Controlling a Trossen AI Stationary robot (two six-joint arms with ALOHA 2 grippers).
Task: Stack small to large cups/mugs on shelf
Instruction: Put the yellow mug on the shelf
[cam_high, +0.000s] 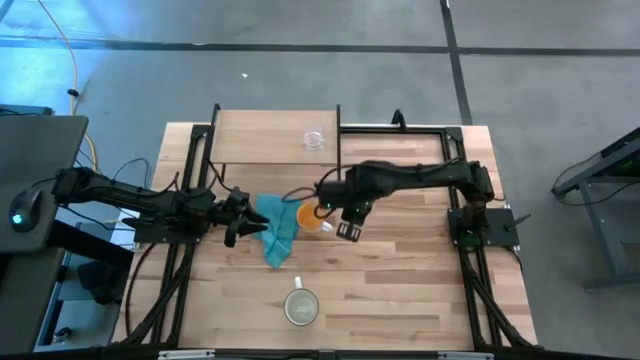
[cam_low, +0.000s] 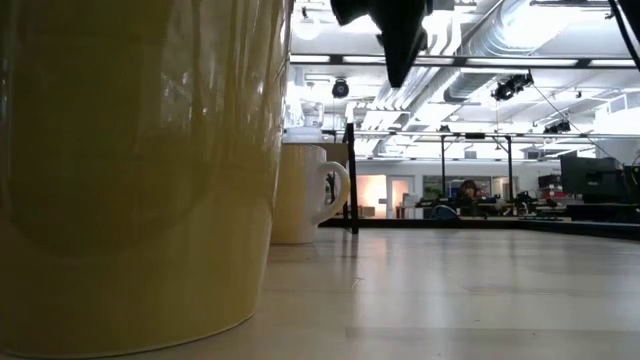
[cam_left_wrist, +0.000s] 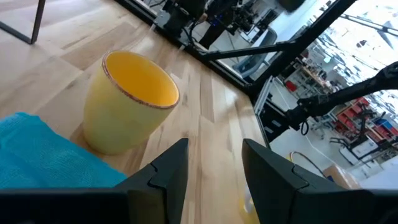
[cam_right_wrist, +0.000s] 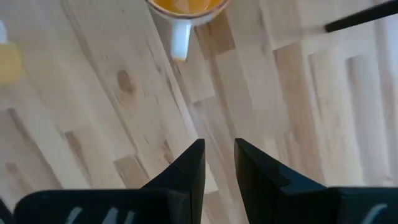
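From where I stand, the small clear glass cup (cam_high: 316, 139) sits alone on the light-wood shelf (cam_high: 260, 135) at the far side of the table. The orange mug (cam_high: 311, 218) rests mid-table, touching the teal cloth (cam_high: 278, 230) on its left. The cream-white mug (cam_high: 301, 307) stands upright near the front edge, well apart from the others. The left gripper (cam_high: 236, 213) hangs just left of the cloth, its fingers (cam_left_wrist: 166, 174) spread with nothing between them. The right gripper (cam_high: 347, 228) hovers just right of the orange mug, its fingers (cam_right_wrist: 188, 167) slightly parted and empty.
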